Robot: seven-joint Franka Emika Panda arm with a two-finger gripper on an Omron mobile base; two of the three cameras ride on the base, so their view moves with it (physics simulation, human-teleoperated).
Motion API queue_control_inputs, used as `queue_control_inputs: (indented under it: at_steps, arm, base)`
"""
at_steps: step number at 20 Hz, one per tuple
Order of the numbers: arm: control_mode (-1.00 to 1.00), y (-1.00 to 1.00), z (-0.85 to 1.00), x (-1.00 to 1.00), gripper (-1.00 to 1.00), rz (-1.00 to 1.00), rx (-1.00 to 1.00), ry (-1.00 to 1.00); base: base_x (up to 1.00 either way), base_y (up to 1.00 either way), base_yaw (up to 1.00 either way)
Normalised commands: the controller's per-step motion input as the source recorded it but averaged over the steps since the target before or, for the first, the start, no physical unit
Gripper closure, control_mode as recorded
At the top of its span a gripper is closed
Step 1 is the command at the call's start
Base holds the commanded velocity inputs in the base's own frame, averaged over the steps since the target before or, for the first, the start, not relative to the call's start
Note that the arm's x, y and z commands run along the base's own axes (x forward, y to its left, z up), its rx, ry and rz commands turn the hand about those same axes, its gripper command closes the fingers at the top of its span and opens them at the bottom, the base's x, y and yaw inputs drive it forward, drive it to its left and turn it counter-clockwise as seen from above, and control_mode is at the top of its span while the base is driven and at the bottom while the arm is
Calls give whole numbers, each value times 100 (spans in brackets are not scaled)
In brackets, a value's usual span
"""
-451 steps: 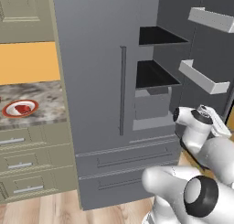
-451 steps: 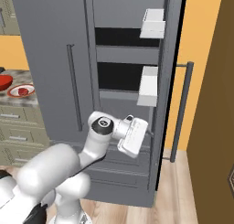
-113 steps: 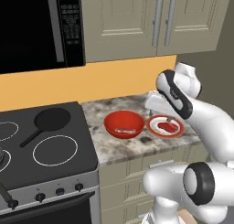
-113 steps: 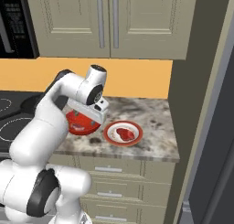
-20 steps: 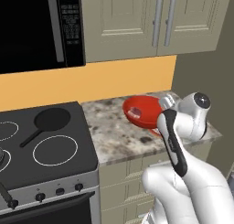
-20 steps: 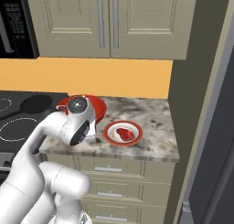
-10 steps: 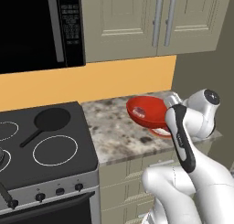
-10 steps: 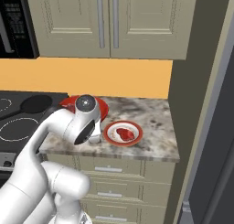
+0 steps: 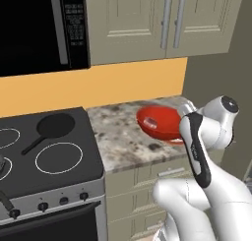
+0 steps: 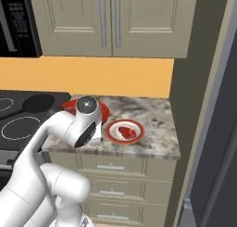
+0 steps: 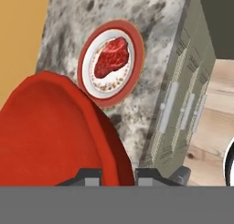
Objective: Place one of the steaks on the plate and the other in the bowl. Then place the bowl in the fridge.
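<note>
From the left, the glossy all-red bowl (image 9: 160, 121) hangs tilted above the speckled granite counter (image 9: 123, 136). From the right, the red-rimmed white plate (image 10: 125, 131) holds a bright red steak (image 10: 126, 131) near the counter's front edge. At the hand, the gripper (image 11: 118, 173) pinches the bowl's rim.

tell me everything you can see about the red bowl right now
The bowl is glossy, all red, round and shallow, with a smooth inner surface catching a small highlight. It is tilted and appears lifted off the speckled stone counter, casting a shadow there. In the hand view its rim sits between the gripper's fingertips, which appear closed on it. It hangs next to the red-rimmed plate carrying a steak, partly overlapping that plate's edge in the hand view. A steak is visible in the part of its inside that shows.
</note>
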Motion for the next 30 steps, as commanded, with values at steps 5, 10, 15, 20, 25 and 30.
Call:
queue_control_inputs:
  at_steps: [5,10,15,20,25,30]
  arm:
    - [100,0,0,0,100,0,0,0]
    - [100,0,0,0,100,0,0,0]
    - [100,0,0,0,100,0,0,0]
    - [100,0,0,0,100,0,0,0]
    - [100,0,0,0,100,0,0,0]
    - [100,0,0,0,100,0,0,0]
  base:
    - [-72,14,-23]
    - [-85,38,-54]
    - [-90,19,-57]
    - [-18,-22,-80]
    - [0,-39,-81]
    - [13,-85,-44]
